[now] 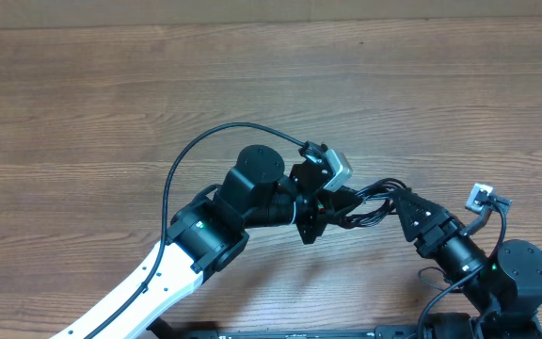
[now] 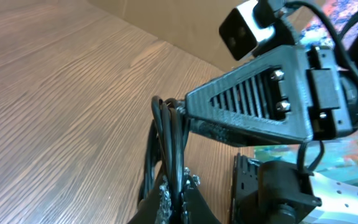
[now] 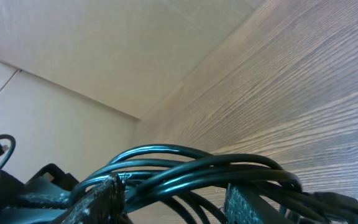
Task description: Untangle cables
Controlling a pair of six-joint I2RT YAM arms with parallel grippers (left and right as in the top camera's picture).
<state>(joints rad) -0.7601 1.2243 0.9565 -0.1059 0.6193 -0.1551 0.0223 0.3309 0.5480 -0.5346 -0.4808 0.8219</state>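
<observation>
the left gripper (image 1: 340, 203) pinches the bunched cables (image 2: 166, 146) between its fingers and the right gripper has them between its part-open jaws, likely to pull the tangle apart from either side

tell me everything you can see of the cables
The cables are thin, glossy black cords, rubbery-looking, bunched in tangled, overlapping loops. They appear to be held up off the wooden table, spanning the short gap between the two arms. The left gripper pinches several strands together in its jaws, and the right gripper has the bundle between its jaws. Plug ends are not clearly visible.
</observation>
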